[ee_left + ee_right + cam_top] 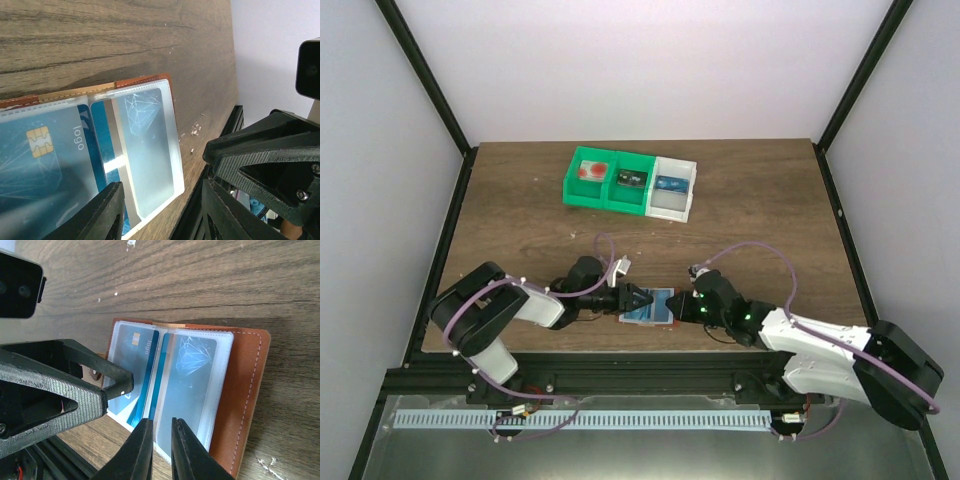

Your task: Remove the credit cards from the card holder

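1. At the near middle of the table (770,230), between the two arms, the card holder (648,308) lies opened flat. Its clear sleeves (192,375) face up, and the orange-brown cover shows as a border around them.
2. The credit cards (132,365) are not yet out. A blue one with a gold chip fills one sleeve, and a brighter blue strip of a second card shows beside the fold.
3. The left tool (162,200) is part open. One finger hangs over the chip-card side and the other is off the holder's outer edge, so a sleeve corner lies in the gap. It pinches nothing.
4. The right tool (162,427) has its fingers drawn close, with only a thin slit between them. They hover over the holder's right outer side, away from the fold. No card or sleeve edge is caught in that slit.
5. In the right wrist view the cards' long sides run straight away from the right tool. A pull back along that line should therefore slide a card out lengthwise.
6. Both tools are at the holder, but the right one looks better placed to pull a card. The left one is placed to press the holder down while that happens.
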Motion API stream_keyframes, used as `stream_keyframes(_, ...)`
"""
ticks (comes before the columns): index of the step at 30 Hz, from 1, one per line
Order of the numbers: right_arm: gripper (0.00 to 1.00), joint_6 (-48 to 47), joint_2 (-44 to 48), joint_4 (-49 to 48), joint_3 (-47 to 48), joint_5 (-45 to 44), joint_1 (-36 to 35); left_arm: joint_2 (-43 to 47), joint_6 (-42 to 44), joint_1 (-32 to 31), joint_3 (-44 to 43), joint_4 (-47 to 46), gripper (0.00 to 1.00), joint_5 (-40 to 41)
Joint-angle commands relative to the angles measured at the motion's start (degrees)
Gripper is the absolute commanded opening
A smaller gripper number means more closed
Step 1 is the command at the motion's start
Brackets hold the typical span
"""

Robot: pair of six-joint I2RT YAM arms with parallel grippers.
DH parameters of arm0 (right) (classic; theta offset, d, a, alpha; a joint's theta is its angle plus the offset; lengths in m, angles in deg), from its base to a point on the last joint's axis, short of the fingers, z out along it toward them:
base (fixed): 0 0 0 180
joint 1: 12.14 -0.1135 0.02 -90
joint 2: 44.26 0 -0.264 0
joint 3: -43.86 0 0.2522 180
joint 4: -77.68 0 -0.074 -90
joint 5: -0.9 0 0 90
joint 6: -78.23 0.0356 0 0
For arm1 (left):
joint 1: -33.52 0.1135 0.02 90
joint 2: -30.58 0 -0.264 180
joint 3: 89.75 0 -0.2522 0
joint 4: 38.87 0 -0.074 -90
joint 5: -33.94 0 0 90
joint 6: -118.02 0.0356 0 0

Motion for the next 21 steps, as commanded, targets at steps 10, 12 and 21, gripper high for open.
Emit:
stream_keyframes(10, 0.12, -0.19, -7.38, -6.01, -1.79, 0.28, -0.43, -3.83, -1.32, -0.24, 0.63, -5.54, 0.44, -0.97)
stream_keyframes(12, 0.12, 0.11, -8.13, -6.01, -2.39, 0.01, -0.41, -4.0, -1.25, -0.18, 0.58, -5.41, 0.43, -0.87)
stream_keyframes(21, 0.12, 1.09, -9.92, -7.32, -4.53, 0.38, -0.41, -4.94, -0.36, -0.61, -0.09, -4.41, 0.41, -0.6)
